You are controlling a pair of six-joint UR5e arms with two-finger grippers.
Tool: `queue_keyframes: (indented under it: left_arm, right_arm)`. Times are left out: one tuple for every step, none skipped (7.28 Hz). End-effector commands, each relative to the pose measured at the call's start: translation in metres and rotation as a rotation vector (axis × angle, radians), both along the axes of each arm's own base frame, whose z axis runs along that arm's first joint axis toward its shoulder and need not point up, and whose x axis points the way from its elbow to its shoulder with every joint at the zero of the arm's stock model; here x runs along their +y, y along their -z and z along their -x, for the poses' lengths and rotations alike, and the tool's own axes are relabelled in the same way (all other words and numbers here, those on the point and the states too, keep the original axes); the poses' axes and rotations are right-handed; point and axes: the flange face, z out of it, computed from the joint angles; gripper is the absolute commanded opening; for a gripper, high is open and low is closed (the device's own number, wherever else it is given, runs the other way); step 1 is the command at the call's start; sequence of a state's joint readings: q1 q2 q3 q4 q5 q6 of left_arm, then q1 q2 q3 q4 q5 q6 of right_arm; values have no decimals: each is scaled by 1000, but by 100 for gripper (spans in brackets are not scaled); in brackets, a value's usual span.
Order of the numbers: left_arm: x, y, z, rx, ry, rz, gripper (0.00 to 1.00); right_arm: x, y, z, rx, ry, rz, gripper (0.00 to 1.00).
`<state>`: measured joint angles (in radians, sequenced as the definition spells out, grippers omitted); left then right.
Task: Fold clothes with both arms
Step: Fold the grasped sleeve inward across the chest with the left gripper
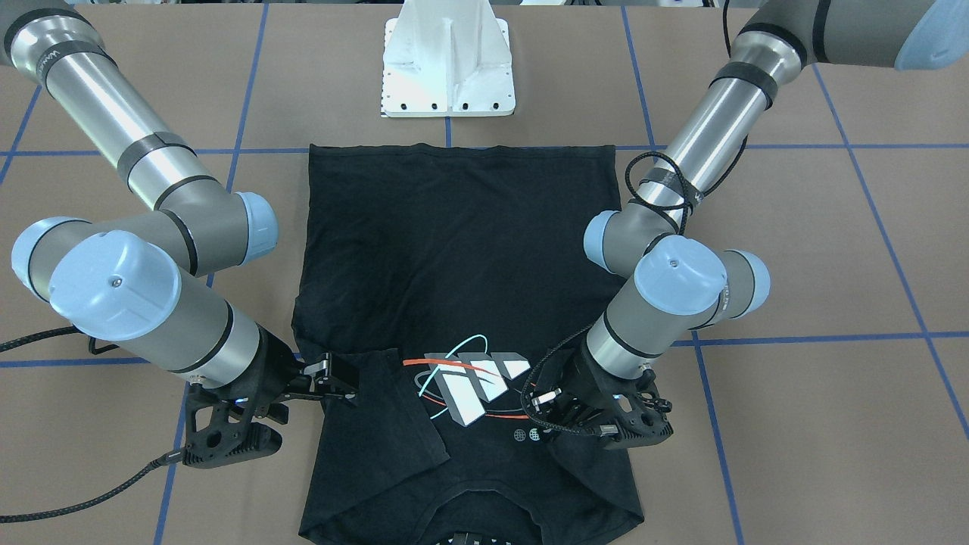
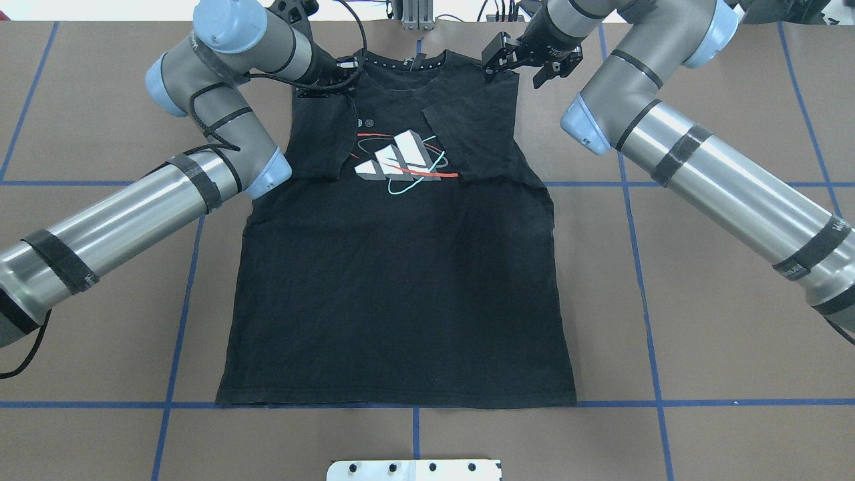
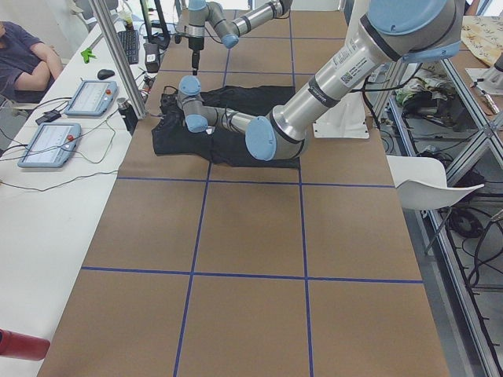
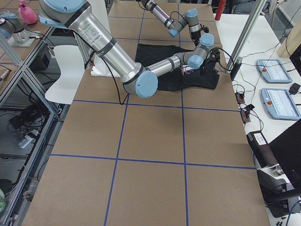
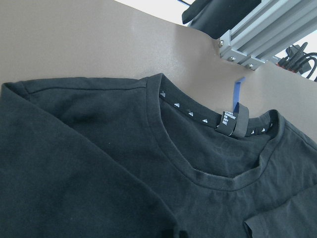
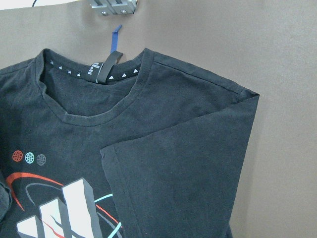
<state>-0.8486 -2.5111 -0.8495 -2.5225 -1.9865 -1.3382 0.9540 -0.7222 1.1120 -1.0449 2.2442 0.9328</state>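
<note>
A black short-sleeved printed T-shirt [image 2: 401,287] lies flat on the brown tabletop [image 2: 701,334], collar toward the far edge and hem toward the robot's edge. The left gripper [image 2: 340,77] and the right gripper [image 2: 495,61] each sit at the shoulder on their own side. I cannot tell how far their fingers are spread or whether they hold cloth.

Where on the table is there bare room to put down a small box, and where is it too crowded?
Bare table lies on both sides of the T-shirt, towards its hem. A narrow strip runs between hem and white base. The collar end is crowded: left pincer and right pincer sit at the shoulders.
</note>
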Motion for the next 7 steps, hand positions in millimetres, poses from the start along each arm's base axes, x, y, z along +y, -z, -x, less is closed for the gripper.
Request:
queue_keyframes:
  left_arm:
    - [4,16,3,21,-2,-25,100]
    - [7,26,6,39,-6,-36,100]
    - [12,38,10,61,-6,-46,100]
    - [22,31,19,70,-8,-55,100]
    - [45,11,36,84,-44,-53,100]
    - [75,-13,59,113,-125,-37,100]
    - [106,-43,85,115,-135,-36,100]
  right_arm:
    - [3,-6,3,6,9,11,100]
    - [3,-6,3,3,11,23,100]
    - [8,-12,2,-8,30,36,100]
    - [21,-20,-5,-19,48,56,100]
    - [42,-27,-18,-20,56,68,100]
    - [62,-28,-33,-9,49,99,100]
    - [86,-28,-48,-13,35,148,100]
